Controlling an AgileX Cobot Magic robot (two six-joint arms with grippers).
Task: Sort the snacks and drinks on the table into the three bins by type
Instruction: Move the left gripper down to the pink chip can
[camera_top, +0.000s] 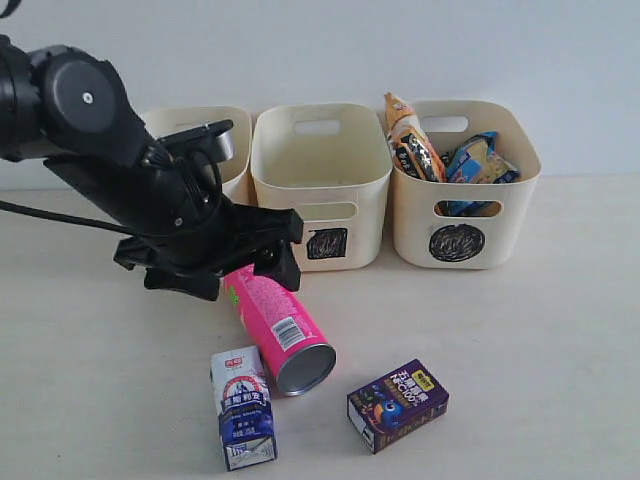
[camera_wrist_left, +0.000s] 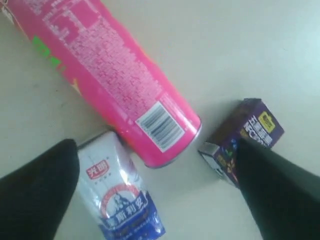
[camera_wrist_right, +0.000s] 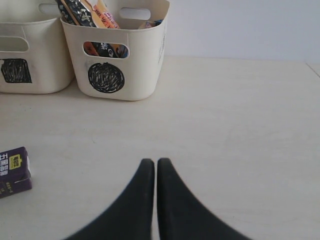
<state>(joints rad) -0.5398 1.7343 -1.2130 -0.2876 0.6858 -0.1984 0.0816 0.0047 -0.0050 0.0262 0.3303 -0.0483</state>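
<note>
Pink chip tube (camera_top: 275, 325) flat on counter (camera_top: 520, 360), long axis back-left to front-right, metal end facing front | my left tool (camera_top: 232, 270) sits over its far end, jaws spread wide, gripping nothing | right tool (camera_wrist_right: 152, 200) pinched closed, empty | tube's metal end just beside blue-white carton (camera_top: 243, 408)

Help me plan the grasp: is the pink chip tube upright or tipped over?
Tipped over. The pink chip tube lies on its side on the table, its round metal end facing the exterior camera.
</note>
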